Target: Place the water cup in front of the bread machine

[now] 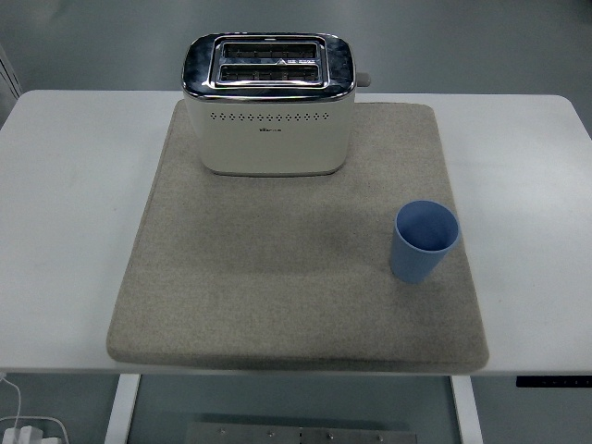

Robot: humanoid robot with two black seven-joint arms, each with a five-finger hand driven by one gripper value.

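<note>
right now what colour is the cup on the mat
Light blue, inside and out. The cup shows best in the head view, upright near the mat's right edge.

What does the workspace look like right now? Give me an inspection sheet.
Surface: white table with a grey mat on it.
Job's things: blue cup upright, empty, near the mat's right edge; toaster at the mat's far edge.
Clutter: nothing seen.
Robot hands: neither in view.
Cables: white cable and plug under the table, bottom left.
Surroundings: grey floor; metal plate below the table.
</note>
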